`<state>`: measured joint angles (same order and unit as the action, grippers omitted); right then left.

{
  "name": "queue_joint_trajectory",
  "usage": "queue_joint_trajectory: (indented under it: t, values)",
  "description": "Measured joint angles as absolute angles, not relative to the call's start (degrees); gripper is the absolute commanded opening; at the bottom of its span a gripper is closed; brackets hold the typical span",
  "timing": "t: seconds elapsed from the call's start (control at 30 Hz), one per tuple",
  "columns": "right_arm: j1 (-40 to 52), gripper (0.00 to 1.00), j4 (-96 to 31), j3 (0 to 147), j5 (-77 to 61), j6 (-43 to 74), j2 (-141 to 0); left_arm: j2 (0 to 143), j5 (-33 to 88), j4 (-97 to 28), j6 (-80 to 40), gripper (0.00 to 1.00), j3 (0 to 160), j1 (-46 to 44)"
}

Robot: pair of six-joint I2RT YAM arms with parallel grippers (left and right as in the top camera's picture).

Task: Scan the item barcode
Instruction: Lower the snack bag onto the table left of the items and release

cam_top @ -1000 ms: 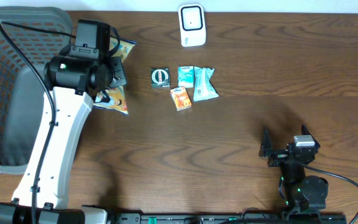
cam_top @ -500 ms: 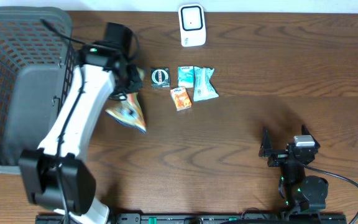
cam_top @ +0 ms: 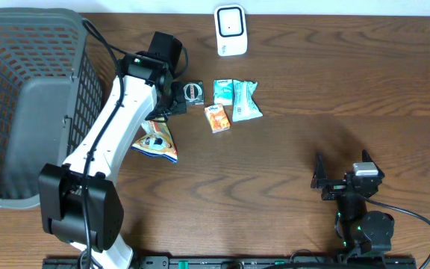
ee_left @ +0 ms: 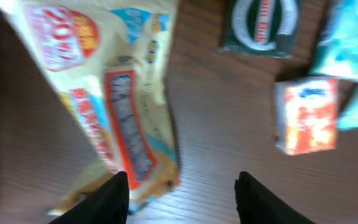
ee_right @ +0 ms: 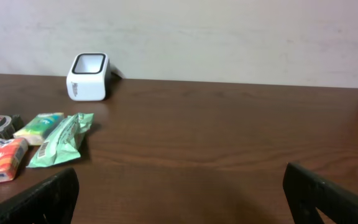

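A yellow snack bag (cam_top: 157,140) with red and blue print lies on the brown table, below my left gripper (cam_top: 173,99). In the left wrist view the bag (ee_left: 114,87) is blurred. Its lower end sits by the left fingertip (ee_left: 115,200), and bare wood shows between the jaws of the open left gripper (ee_left: 182,199). The white barcode scanner (cam_top: 231,30) stands at the table's far edge, also visible as scanner (ee_right: 89,76). My right gripper (cam_top: 342,183) rests open near the front right, and the right wrist view shows nothing in the gripper (ee_right: 182,199).
A grey mesh basket (cam_top: 21,45) fills the left side. Right of the left gripper lie a dark green box (cam_top: 193,91), a teal packet (cam_top: 223,91), a mint packet (cam_top: 245,101) and an orange box (cam_top: 216,118).
The left arm swung right from beside the basket toward the small items. Its jaws opened and let go of the snack bag, which now lies on the table. The right arm stayed still.
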<state>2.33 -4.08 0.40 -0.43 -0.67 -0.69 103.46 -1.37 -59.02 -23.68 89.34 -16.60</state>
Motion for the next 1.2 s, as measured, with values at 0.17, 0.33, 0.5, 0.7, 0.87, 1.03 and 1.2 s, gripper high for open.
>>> queue_joint_trajectory:
  t: [0.17,0.33,0.5,0.7,0.87,1.03,1.2]
  values:
    - [2.3,0.99,-4.1,0.4,-0.4,-0.7,-0.7,103.5,-9.0,-59.6,-22.0,0.80,89.3,-16.6]
    - [2.3,0.99,-4.1,0.4,-0.4,-0.7,-0.7,103.5,-11.3,-59.5,-21.8,0.88,89.3,-16.5]
    - [2.3,0.99,-4.1,0.4,-0.4,-0.7,-0.7,103.4,-12.2,-58.3,-24.2,0.88,86.3,-16.5]
    - [2.3,0.99,-4.1,0.4,-0.4,-0.7,-0.7,103.4,-12.4,-52.0,-27.5,0.88,79.9,-16.4]
    - [2.3,0.99,-4.1,0.4,-0.4,-0.7,-0.7,103.4,-12.9,-46.8,-29.3,0.83,76.4,-16.0]
    - [2.3,0.99,-4.1,0.4,-0.4,-0.7,-0.7,103.4,-13.2,-45.3,-30.3,0.76,75.5,-15.7]
    - [2.3,0.99,-4.1,0.4,-0.4,-0.7,-0.7,103.4,-13.5,-42.6,-31.1,0.70,73.8,-15.7]
